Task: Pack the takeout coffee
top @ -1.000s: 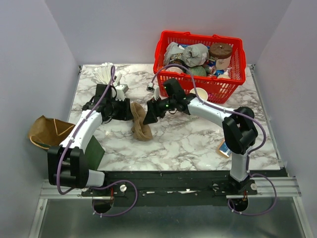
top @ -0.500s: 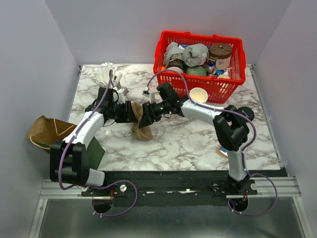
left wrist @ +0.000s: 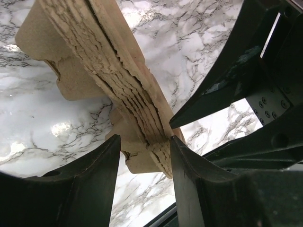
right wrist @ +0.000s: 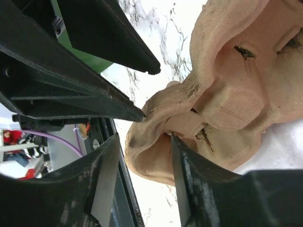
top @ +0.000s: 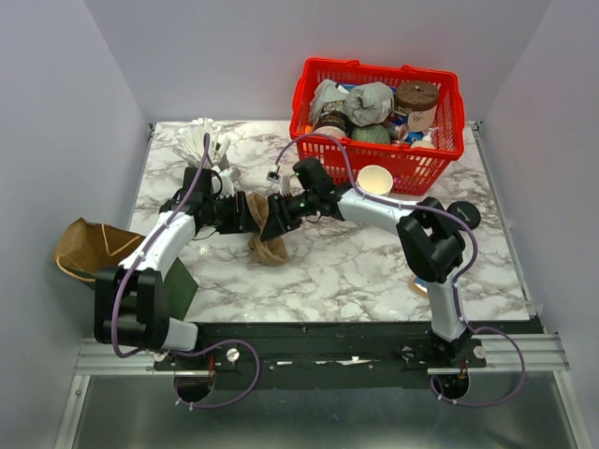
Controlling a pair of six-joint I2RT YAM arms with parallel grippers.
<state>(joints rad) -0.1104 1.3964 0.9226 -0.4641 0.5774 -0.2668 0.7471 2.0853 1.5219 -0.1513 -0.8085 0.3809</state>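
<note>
A stack of brown pulp cup carriers point(top: 266, 239) lies at the table's centre-left, its upper end lifted between my two grippers. My left gripper point(top: 245, 211) is open. In the left wrist view point(left wrist: 144, 156) the stack's edge point(left wrist: 118, 71) rests against the right finger, with a gap to the left finger. My right gripper point(top: 272, 216) is open and faces the left one. In the right wrist view point(right wrist: 144, 161) a carrier's rim point(right wrist: 227, 94) sits between the jaws and touches one finger. A white paper cup point(top: 375, 179) stands in front of the basket.
A red basket point(top: 298, 103) full of mixed items stands at the back right. A crumpled brown paper bag point(top: 89, 248) lies off the table's left edge beside a green piece point(top: 178, 285). White items point(top: 201, 140) lie at the back left. A black lid point(top: 463, 215) lies at the right.
My right gripper has moved slightly left at the carrier stack and partly closed, still facing my left gripper there. The stack's upper end has shifted slightly left.
</note>
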